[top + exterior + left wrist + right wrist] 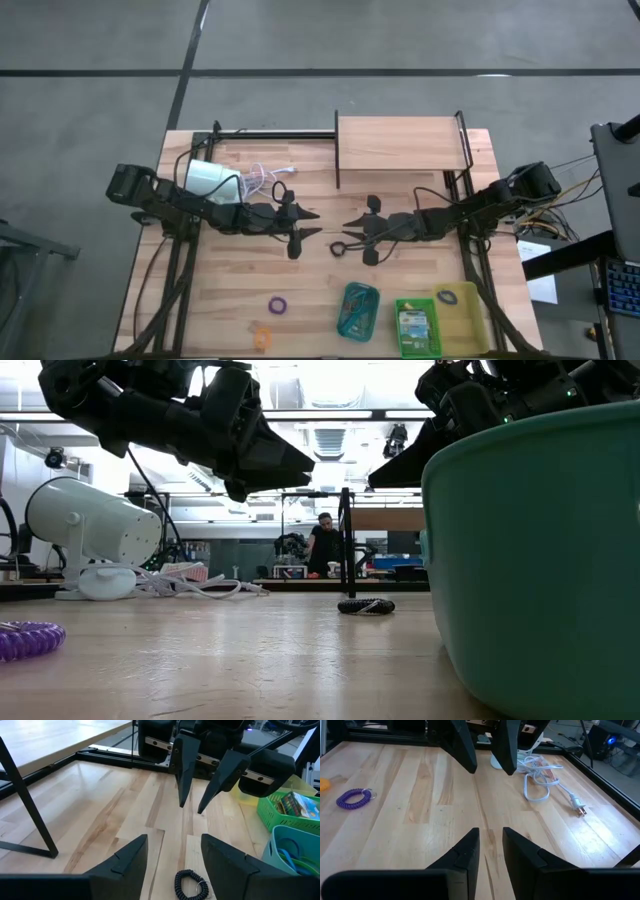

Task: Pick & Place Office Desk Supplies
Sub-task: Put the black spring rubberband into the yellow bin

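A black coiled loop [339, 248] [365, 605] lies flat on the table's middle, between my two grippers, which face each other above it. In the left wrist view the loop [190, 884] shows just below my open left gripper [175, 855] [317, 222]. My right gripper [491, 845] [348, 231] is open by a narrow gap with nothing in it. A purple loop [277, 303] [354, 797] and an orange loop [262, 337] lie near the front edge. A crayon box [415, 325] sits in the green tray [400, 345].
A white lamp [210, 180] with its white cord [545, 780] lies at the back left. A wooden shelf on a black frame [400, 145] stands at the back. Teal [359, 310] and yellow [465, 325] trays stand at the front right; a dark loop [447, 296] lies in the yellow one.
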Robot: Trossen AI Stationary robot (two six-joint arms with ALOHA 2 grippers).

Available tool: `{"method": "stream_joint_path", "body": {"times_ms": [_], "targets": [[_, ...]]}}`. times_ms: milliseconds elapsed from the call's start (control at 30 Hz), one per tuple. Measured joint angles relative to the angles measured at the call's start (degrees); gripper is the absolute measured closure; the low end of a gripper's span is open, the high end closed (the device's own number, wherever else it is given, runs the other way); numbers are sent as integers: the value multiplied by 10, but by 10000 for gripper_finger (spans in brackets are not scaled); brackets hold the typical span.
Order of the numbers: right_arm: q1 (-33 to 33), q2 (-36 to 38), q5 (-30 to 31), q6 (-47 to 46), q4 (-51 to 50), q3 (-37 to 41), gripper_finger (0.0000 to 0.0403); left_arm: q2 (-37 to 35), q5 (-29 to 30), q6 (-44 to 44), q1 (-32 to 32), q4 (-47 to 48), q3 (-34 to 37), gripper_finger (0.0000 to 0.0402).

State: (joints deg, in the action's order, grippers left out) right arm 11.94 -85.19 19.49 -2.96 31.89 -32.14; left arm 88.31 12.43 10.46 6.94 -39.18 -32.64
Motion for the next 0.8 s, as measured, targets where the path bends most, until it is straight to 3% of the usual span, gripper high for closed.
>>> {"method": "stream_joint_path", "body": {"times_ms": [800], "targets": [[0,0,0,0,0,0,331,0,0,2,0,4,0,212]]}}
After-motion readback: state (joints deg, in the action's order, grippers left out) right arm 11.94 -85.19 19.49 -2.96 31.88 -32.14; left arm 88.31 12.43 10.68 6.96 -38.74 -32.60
